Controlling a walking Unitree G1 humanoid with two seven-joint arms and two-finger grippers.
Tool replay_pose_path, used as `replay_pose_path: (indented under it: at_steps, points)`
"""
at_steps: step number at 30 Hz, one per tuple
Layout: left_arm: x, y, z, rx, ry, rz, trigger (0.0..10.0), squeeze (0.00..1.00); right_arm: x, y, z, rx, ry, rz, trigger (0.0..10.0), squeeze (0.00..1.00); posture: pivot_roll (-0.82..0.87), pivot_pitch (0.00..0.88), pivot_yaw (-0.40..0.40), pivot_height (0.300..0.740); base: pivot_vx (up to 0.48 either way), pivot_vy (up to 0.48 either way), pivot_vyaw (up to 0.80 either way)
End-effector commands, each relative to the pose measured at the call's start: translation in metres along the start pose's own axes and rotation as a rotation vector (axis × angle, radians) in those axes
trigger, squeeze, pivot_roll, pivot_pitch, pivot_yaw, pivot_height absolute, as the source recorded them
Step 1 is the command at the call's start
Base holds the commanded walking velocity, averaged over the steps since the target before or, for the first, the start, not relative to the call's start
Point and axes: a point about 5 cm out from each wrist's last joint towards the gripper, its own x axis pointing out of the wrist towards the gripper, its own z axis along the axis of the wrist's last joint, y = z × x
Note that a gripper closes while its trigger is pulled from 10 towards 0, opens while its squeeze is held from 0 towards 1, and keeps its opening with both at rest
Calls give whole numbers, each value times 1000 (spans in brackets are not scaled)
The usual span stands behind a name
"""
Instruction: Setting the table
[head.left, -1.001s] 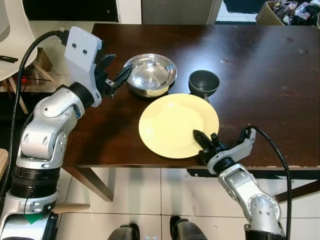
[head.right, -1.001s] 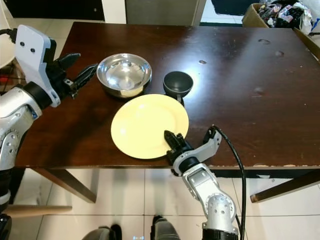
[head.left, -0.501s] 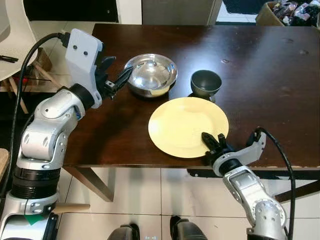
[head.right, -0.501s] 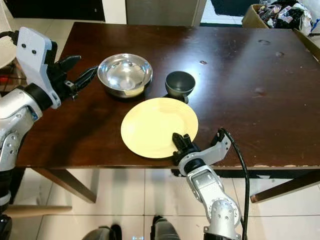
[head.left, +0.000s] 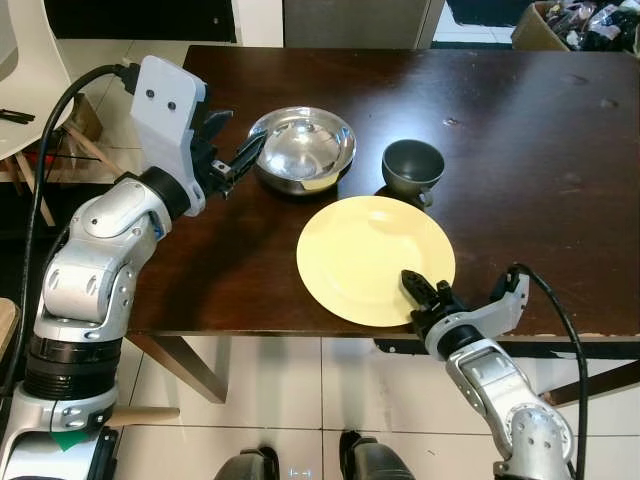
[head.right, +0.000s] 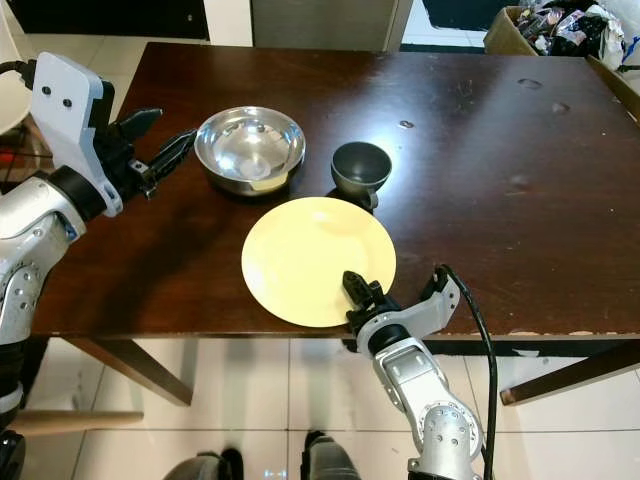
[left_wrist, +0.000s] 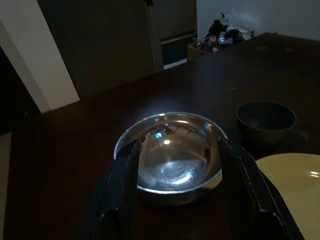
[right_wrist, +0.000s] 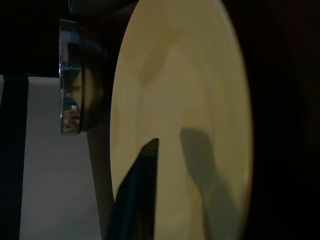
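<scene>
Two grippers are at work over the dark table (head.left: 520, 150). The right gripper (head.left: 420, 292), low and right of centre in the left eye view, clamps the near rim of the yellow plate (head.left: 372, 256), one finger (right_wrist: 137, 190) lying across its top. The plate sits in the middle of the frame, its near edge just inside the table's front. Just above it stand a dark cup (head.left: 412, 166) and, further left, a steel bowl (head.left: 302, 149). The left gripper (head.left: 236, 152), upper left, spreads its fingers (left_wrist: 122, 185) around the bowl's near side, gripping nothing.
</scene>
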Motion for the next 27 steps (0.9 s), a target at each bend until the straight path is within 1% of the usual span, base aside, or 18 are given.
replay_pose_path:
  at_steps: [1,4,5,7,8,9,10,11,14,16,17,20,21,22,24,25,26,27]
  points:
    - [-3,-2,-4,-4,15,-4,10000,0,-5,-1,-1,16,-1,-17,10000,1000,-86,170,61,740,0,0,0]
    - [-2,-2,-3,-3,17,-5,10000,0,-10,4,0,32,-15,-16,10000,1000,-88,177,62,740,0,0,0]
    - [-2,-2,-3,-5,17,-7,10000,0,-16,6,2,28,-34,-44,10000,1000,-89,179,62,740,0,0,0]
    - [-2,-2,-3,-5,17,-7,10000,0,-17,7,2,26,-39,-53,10000,1000,-89,179,62,740,0,0,0]
    - [-1,-3,-3,-6,17,-11,10000,0,-23,9,3,17,-51,-74,10000,1000,-84,188,60,740,0,0,0]
    - [-1,-4,-3,-6,18,-15,10000,0,-33,12,5,20,-71,-102,10000,0,-86,190,59,740,0,0,0]
    - [-1,-4,-3,-6,18,-15,10000,0,-33,12,5,20,-71,-102,10000,0,-86,190,59,740,0,0,0]
    - [0,-4,-2,-7,18,-17,10000,0,-42,15,6,21,-90,-127,10000,0,-88,194,59,740,0,0,0]
    - [2,-5,-2,-10,18,-23,10000,0,-50,16,9,6,-112,-159,10000,0,-87,190,56,740,0,0,0]
    - [5,-6,-2,-11,17,-31,10000,0,-56,21,9,-1,-108,-147,10000,0,-87,194,53,740,0,0,0]
    - [5,-6,-2,-11,17,-31,10000,0,-56,21,9,-1,-108,-147,10000,0,-87,194,53,740,0,0,0]
    - [7,-7,-1,-14,14,-35,10000,0,-57,27,12,-56,-115,-130,10000,0,-87,194,53,740,0,0,0]
    - [7,-6,1,-29,7,-21,10000,0,-56,52,24,-327,-190,-25,10000,0,-81,189,42,740,0,0,0]
    - [7,-6,1,-29,7,-21,10000,0,-56,52,24,-327,-190,-25,10000,0,-81,189,42,740,0,0,0]
    - [6,-3,-1,-42,14,20,10000,0,-52,75,37,-579,-306,68,10000,0,-74,185,39,740,0,0,0]
    - [5,-2,-2,-47,20,42,10000,0,-50,83,41,-638,-348,97,10000,0,-74,185,39,740,0,0,0]
    - [0,2,-5,-64,34,93,10000,0,-44,100,46,-711,-408,179,10000,0,-68,189,34,740,0,0,0]
    - [-1,3,-6,-68,38,105,10000,0,-42,105,46,-726,-415,198,10000,0,-68,189,34,740,0,0,0]
